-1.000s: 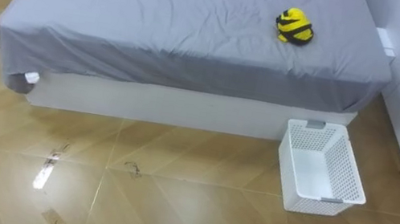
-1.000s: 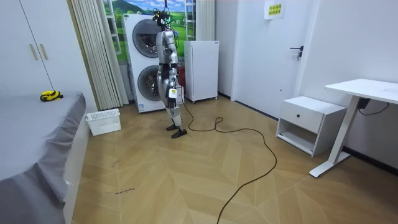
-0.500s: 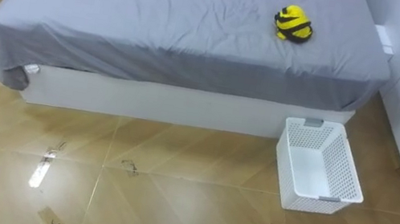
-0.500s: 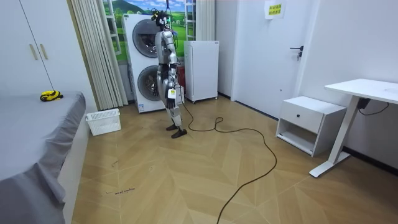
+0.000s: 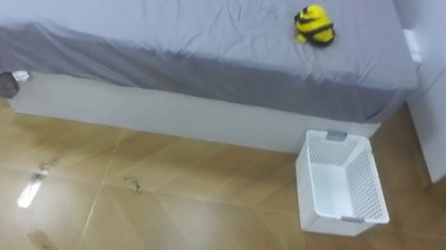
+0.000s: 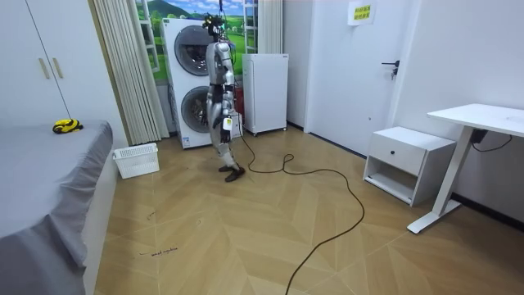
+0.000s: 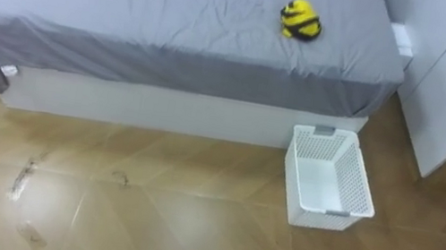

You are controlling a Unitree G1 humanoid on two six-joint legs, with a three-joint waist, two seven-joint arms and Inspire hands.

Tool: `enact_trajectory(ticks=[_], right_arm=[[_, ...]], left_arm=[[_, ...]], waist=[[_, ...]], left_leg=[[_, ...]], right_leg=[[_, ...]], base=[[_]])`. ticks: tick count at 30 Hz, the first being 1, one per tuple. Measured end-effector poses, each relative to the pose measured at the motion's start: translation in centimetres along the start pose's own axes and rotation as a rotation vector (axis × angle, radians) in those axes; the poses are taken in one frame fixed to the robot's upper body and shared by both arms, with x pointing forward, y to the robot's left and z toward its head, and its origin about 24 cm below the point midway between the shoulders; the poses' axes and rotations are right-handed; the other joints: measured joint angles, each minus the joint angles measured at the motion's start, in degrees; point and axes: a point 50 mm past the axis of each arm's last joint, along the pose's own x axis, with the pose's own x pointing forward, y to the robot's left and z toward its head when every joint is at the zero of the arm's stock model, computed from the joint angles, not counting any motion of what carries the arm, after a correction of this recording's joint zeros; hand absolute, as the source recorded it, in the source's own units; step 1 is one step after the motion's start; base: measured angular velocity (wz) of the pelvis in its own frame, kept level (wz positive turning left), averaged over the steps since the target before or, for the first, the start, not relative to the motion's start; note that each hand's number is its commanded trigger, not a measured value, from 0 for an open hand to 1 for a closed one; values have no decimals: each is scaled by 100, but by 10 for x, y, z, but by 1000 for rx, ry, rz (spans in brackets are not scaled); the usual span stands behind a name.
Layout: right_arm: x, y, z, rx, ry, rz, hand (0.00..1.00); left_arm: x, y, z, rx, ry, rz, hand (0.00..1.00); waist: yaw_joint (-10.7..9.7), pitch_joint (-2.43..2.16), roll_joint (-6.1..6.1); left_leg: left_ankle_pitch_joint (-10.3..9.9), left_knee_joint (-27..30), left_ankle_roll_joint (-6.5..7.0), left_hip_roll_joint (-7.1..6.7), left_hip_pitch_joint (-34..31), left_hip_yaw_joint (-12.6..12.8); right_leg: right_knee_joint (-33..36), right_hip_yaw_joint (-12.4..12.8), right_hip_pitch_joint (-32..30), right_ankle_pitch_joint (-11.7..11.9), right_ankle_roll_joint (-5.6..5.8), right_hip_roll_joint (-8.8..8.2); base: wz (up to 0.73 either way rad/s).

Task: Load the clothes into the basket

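Room view: robot seemingly edged toward basket; hand grip cannot be told.

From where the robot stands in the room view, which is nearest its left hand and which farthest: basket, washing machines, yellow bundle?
1. Washing machines, stacked just behind the left hand.
2. Basket, on the floor towards the room view's left.
3. Yellow bundle, up on the bed, farthest.
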Motion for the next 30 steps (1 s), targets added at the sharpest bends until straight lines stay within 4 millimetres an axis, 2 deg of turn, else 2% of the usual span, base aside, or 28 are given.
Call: enact_trajectory(ticks=[1,3,4,5,6,7,8,9,10,11,12,13,14,15,16,17,18,19,21,22,23,24,25,26,27,28,29,30], right_arm=[[0,-3,0,18,-1,-11,0],[0,-5,2,27,-6,-22,0],[0,-4,2,26,-5,-21,0],[0,-4,0,26,-1,-19,0],[-1,-4,-2,17,6,-15,0],[-1,-3,-2,10,9,-14,0],[-1,-3,-3,7,10,-13,0],[-1,-3,-2,9,6,-12,0],[-1,-4,0,12,-2,-16,0],[0,-3,2,11,-8,-13,0],[0,-4,3,17,-11,-15,0],[0,-4,7,26,-29,-18,0],[0,-1,12,32,-52,-15,0],[0,0,13,30,-61,-12,0],[0,3,17,26,-79,-9,0],[0,4,22,29,-101,-15,0],[0,5,26,25,-116,-16,0],[0,9,37,28,-163,-8,0],[-2,20,63,24,-262,28,0],[-7,27,81,24,-337,51,0],[-11,33,95,22,-400,69,0],[-12,36,101,22,-422,75,0],[-13,38,107,24,-448,75,0],[-14,39,109,29,-460,65,0],[-15,38,110,33,-467,59,0],[-17,38,112,39,-481,49,0],[-19,39,115,41,-504,40,0],[-21,40,119,40,-524,37,0]], left_arm=[[-1,-2,-2,-23,3,-6,0],[-1,-4,-5,-51,9,-10,0],[-2,-1,-10,-60,21,2,0],[-4,4,-18,-61,38,15,0],[-6,7,-25,-60,52,27,0],[-6,8,-26,-62,56,29,0],[-6,7,-27,-64,58,26,0],[-6,5,-27,-65,54,19,0],[-5,1,-23,-68,44,-1,0],[-5,-1,-21,-72,34,-6,0],[-4,-3,-17,-76,20,-11,0],[-3,-5,-12,-78,1,-24,0],[-3,-5,-9,-85,-13,-25,0],[-3,-4,-8,-86,-21,-25,0],[-2,-4,-4,-95,-36,-24,0],[-1,-7,1,-92,-49,-31,0],[-1,-9,3,-78,-57,-38,0],[-1,-13,8,-58,-84,-51,0],[-1,-17,14,-35,-106,-61,0],[-1,-19,16,-15,-112,-67,0],[-1,-19,15,-13,-111,-70,0],[-1,-19,15,-12,-108,-70,0],[-1,-17,14,10,-108,-73,0],[-2,-17,12,34,-106,-81,0],[-2,-17,10,41,-103,-83,0],[-4,-16,5,45,-91,-88,0],[-5,-13,-1,52,-73,-85,0],[-5,-11,-3,54,-65,-82,0]], waist=[[-38,-1,3],[-7,-13,-24],[32,-10,-35],[48,14,7],[94,8,-7],[117,6,-20],[149,11,-67],[154,15,-83],[133,-20,-79],[142,-51,-218],[144,-29,-255],[165,-6,-256],[173,-10,-245],[174,-10,-241],[164,-18,-225],[165,-17,-223],[171,-25,-215],[190,-62,-113],[272,-20,48],[300,12,160],[293,16,262],[272,20,282],[210,32,285],[118,32,268],[93,23,256],[27,21,268],[10,-10,280],[27,-22,280]], left_leg=[[-35,-153,53,-55,-297,-8],[98,-910,-83,-215,-833,35],[381,-1731,-206,-271,-1033,30],[803,-2445,-224,-275,-1146,14],[1166,-2935,-210,-258,-1183,8],[1384,-3066,-187,-254,-1190,11],[1829,-3077,-72,-318,-1198,49],[1998,-2999,3,-363,-1238,81],[2121,-2715,169,-454,-1349,174],[1883,-2334,358,-559,-1487,348],[1722,-2109,387,-626,-1515,407],[1390,-1724,418,-629,-1581,516],[1068,-1469,455,-629,-1500,624],[927,-1401,462,-643,-1420,660],[695,-1405,510,-690,-1172,737],[520,-1485,555,-745,-881,773],[453,-1587,575,-774,-714,773],[367,-1843,611,-822,-357,725],[286,-2144,590,-777,68,537],[239,-2329,570,-727,355,333],[189,-2492,549,-678,608,126],[167,-2564,537,-666,747,26],[95,-2726,510,-648,1030,-117],[6,-2859,470,-627,1284,-322],[-45,-2936,435,-605,1421,-360],[-154,-3071,347,-504,1711,-393],[-253,-3133,252,-420,1932,-514],[-320,-3120,211,-378,1982,-557]], right_leg=[[28,5,37,-71,-9,-42],[70,33,41,-175,29,-151],[47,92,106,-251,62,-196],[52,98,220,-364,91,-254],[63,180,327,-486,133,-304],[62,237,369,-554,163,-329],[42,328,454,-676,253,-437],[26,353,477,-721,329,-502],[-68,373,528,-794,450,-628],[-103,376,551,-854,560,-802],[-141,383,623,-860,598,-895],[18,368,640,-799,708,-1011],[497,337,577,-726,826,-1128],[860,339,490,-655,894,-1194],[1708,364,239,-345,932,-1320],[2504,374,9,225,912,-1405],[2860,382,-113,633,858,-1440],[3504,390,-442,1227,727,-1475],[4094,279,-1111,601,500,-1220],[4059,82,-1593,207,363,-969],[3625,-149,-1958,12,315,-708],[3279,-210,-2108,-7,317,-580],[2439,-251,-2342,15,315,-394],[1499,-329,-2450,220,313,-327],[1041,-329,-2510,403,317,-318],[445,-393,-2555,1059,288,-321],[67,-400,-2540,1619,189,-272],[39,-375,-2540,1799,55,-229]], base=[[27],[4],[-31],[-49],[-46],[-45],[-30],[-22],[-16],[-15],[-25],[-28],[-27],[-20],[-4],[3],[8],[-7],[-18],[-10],[0],[31],[68],[79],[87],[77],[65],[40]])
